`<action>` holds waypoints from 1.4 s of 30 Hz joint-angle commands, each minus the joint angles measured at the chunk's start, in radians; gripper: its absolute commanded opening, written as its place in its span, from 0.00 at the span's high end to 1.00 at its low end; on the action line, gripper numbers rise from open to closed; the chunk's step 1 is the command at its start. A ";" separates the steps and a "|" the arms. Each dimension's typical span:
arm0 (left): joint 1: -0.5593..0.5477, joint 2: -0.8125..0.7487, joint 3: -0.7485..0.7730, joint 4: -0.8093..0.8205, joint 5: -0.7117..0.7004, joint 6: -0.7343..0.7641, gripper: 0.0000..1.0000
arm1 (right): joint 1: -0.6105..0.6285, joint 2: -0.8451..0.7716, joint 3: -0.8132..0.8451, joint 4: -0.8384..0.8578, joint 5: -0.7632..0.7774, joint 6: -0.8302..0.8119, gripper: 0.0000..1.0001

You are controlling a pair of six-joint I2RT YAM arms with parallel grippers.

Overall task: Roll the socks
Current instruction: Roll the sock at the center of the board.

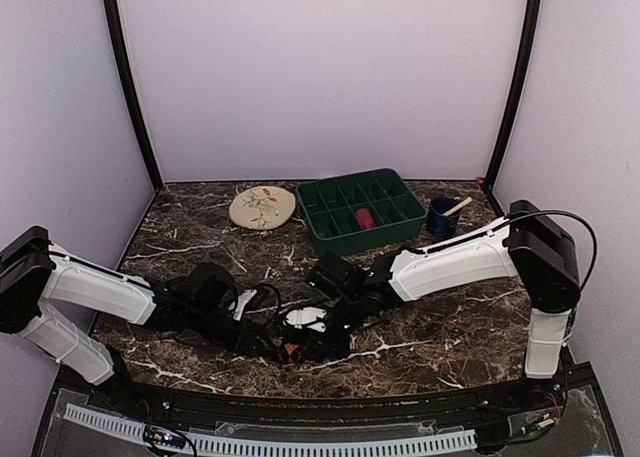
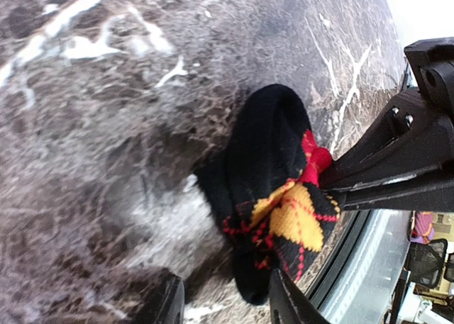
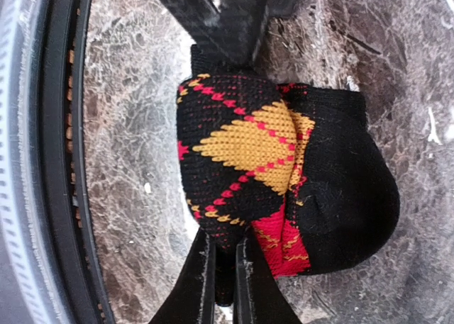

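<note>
Right fingers (image 3: 193, 295) nearly shut, thin fold of cloth pinched between them. That's a real grip, on the patterned end of the sock bundle (image 3: 284, 175). Left wrist view agrees: they enter from the side and meet on the red patch. Left fingers (image 2: 291, 306) stand part open with the bundle's other end between them. Cloth looks to touch one finger and there's a gap on the other side, so can't tell if they bear on it or just straddle it. Treat as not gripped.

Bundle: black with yellow/red diamonds, already wadded into a fat lump. It lies on the desk (image 3: 135, 125) close to the near edge, between the two arms. Green tray (image 1: 360, 212), plate (image 1: 262, 207) and cup (image 1: 441, 217) are well apart at the back, not in play.

My read: roll is mostly formed, and the step in hand is locking it by turning the outer cuff over the lump. To do it well:
- right hold is the anchor, don't loosen it
- close left fully on the outer layer only, not the whole lump, else nothing to turn over
- pull across the bundle, low to the desk, cloth taut so the roll doesn't slacken
- both sets of fingers sit on opposite ends of one small lump, so short moves, watch for a clash
- pull away from the near edge, not toward it
</note>
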 commanded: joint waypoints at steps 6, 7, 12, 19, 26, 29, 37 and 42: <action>0.005 -0.094 -0.061 0.044 -0.020 0.018 0.54 | -0.067 0.097 0.094 -0.171 -0.243 0.055 1.00; 0.005 -0.101 -0.065 0.053 -0.014 0.027 0.54 | -0.074 0.108 0.103 -0.180 -0.259 0.059 1.00; 0.003 -0.154 -0.099 0.107 -0.001 0.059 0.54 | -0.098 0.150 0.145 -0.214 -0.329 0.071 1.00; -0.042 -0.257 -0.122 0.107 -0.041 0.129 0.52 | -0.116 0.199 0.194 -0.255 -0.381 0.079 1.00; -0.186 -0.165 -0.026 0.022 -0.220 0.233 0.47 | -0.135 0.235 0.227 -0.295 -0.415 0.071 1.00; -0.212 -0.116 0.003 0.010 -0.281 0.251 0.47 | -0.142 0.240 0.228 -0.304 -0.431 0.072 1.00; -0.227 -0.086 0.027 0.045 -0.352 0.332 0.45 | -0.152 0.252 0.227 -0.327 -0.460 0.060 1.00; -0.241 -0.065 0.042 0.065 -0.340 0.378 0.45 | -0.160 0.264 0.235 -0.337 -0.472 0.051 1.00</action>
